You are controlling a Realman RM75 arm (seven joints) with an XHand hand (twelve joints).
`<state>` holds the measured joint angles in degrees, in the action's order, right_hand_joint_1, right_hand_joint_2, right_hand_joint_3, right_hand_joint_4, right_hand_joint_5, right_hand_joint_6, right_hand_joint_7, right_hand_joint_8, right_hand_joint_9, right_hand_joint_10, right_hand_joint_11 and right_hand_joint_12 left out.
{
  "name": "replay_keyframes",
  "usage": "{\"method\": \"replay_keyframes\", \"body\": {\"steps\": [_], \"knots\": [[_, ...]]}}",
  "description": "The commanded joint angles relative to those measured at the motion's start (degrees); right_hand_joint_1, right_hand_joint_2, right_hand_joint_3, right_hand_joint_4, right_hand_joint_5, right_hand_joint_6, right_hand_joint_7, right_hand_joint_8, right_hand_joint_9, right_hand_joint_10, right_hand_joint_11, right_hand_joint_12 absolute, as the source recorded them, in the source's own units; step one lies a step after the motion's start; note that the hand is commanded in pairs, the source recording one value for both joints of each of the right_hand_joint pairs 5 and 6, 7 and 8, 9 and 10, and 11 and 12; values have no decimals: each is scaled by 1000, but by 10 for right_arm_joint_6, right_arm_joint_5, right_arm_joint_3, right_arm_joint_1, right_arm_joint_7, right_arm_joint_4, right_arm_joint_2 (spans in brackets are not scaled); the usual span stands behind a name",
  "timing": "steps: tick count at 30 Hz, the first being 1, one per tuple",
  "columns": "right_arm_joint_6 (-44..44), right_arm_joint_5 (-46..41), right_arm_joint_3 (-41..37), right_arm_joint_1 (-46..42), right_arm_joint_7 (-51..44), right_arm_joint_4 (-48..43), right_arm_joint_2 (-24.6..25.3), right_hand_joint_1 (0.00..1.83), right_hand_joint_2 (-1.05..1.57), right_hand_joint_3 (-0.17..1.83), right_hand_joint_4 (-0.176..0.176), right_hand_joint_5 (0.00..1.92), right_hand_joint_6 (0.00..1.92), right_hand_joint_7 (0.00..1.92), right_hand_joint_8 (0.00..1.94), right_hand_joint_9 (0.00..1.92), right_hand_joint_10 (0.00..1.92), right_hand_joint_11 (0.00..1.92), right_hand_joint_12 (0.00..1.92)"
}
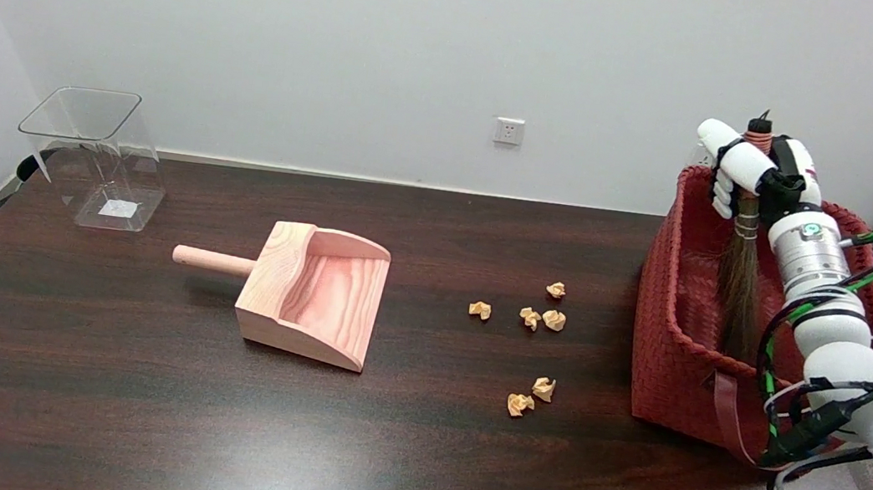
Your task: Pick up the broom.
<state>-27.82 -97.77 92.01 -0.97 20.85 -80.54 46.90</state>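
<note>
The broom [738,276] is a small brush with dark brown bristles hanging down and a red-wrapped handle top. It stands nearly upright inside the red woven basket [664,342] at the table's right. My right hand [754,173] grips the handle just below its top, fingers wrapped around it, above the basket's rim. The bristle tips are hidden behind the basket's front wall.
A wooden dustpan [312,292] lies mid-table with its handle pointing left. Several crumpled paper balls [541,318] are scattered between it and the basket. A clear plastic bin [94,154] stands at the far left. A wall socket [508,130] is behind.
</note>
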Motion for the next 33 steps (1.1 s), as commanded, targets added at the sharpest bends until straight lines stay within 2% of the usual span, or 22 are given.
{"method": "replay_keyframes", "body": {"steps": [1, 4, 11, 16, 20, 23, 33], "knots": [[-112, 4, 14, -19, 0, -48, 3, 823, 1571, 217, 0, 1920, 1920, 1920, 1920, 1920, 1920, 1920, 1920], [-130, 14, 10, -27, 0, -65, 4, 831, 1571, 320, 0, 1920, 1920, 1920, 1920, 1920, 1920, 1920, 1920], [-174, 25, -7, -50, -18, -149, 10, 846, 1571, 376, 0, 1920, 1920, 1920, 1920, 1920, 1920, 1920, 1920], [-246, 41, -11, -73, -101, -237, 17, 860, 1571, 396, 0, 1920, 1920, 1920, 1920, 1920, 1920, 1920, 1920], [-323, 87, 35, -66, -145, -265, 21, 873, 1571, 427, 0, 1920, 1920, 1920, 1920, 1920, 1920, 1920, 1920], [-361, 115, 67, -48, -144, -267, 37, 876, 1571, 451, 0, 1920, 1920, 1920, 1920, 1920, 1920, 1920, 1920], [-421, 248, 148, 8, -127, -264, 143, 872, 1571, 515, 0, 1920, 1920, 1920, 1920, 1920, 1920, 1920, 1920]]}}
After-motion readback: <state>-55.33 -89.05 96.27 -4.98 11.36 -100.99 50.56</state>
